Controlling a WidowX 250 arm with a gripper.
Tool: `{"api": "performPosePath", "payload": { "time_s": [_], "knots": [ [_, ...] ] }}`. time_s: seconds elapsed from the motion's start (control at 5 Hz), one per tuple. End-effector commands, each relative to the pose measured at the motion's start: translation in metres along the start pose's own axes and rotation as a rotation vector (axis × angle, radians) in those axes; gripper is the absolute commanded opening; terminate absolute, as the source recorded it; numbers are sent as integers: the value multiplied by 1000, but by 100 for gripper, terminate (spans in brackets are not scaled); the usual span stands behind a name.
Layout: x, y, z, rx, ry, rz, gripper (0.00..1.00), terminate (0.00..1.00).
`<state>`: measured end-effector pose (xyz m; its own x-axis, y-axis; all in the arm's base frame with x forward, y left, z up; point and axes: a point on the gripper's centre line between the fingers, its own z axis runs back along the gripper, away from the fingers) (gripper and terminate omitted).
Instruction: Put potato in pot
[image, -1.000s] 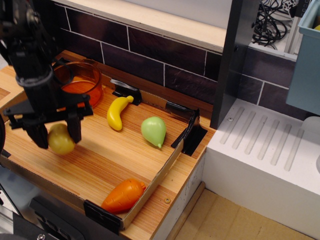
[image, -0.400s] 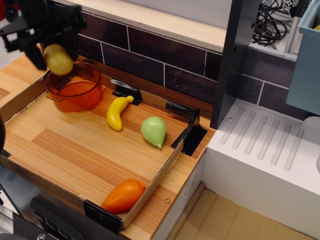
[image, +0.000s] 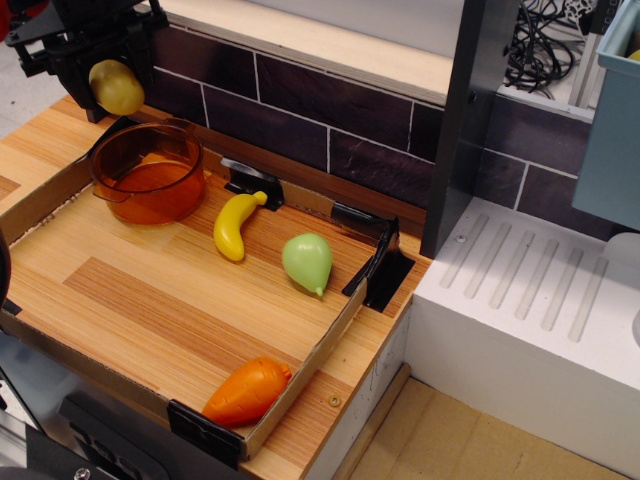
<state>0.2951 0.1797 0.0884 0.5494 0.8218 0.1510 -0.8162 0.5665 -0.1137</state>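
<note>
The tool (image: 112, 85) holds the potato (image: 116, 87) across its middle, up in the air. The pot (image: 148, 172) stands below the tool and a little to its right on the surface (image: 170, 300). The potato looks light, hard and smooth, so it could slip; gripping its widest part seems the safest hold. Dropped from here, it may bounce off the rim.

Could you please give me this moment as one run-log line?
phase: carry | gripper: shut on potato | potato: airborne, above pot far rim | pot: empty | release: not yet
</note>
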Motion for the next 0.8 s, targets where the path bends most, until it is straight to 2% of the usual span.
{"api": "performPosePath", "payload": {
  "time_s": [0.0, 0.2, 0.4, 0.6],
  "knots": [
    [-5, 3, 14, 24, -16, -68, 100, 0],
    [-13, 1, 19, 19, -21, -84, 100, 0],
    [-25, -3, 38, 9, -15, -100, 100, 0],
    [-48, -2, 54, 41, 22, -171, 100, 0]
  ]
}}
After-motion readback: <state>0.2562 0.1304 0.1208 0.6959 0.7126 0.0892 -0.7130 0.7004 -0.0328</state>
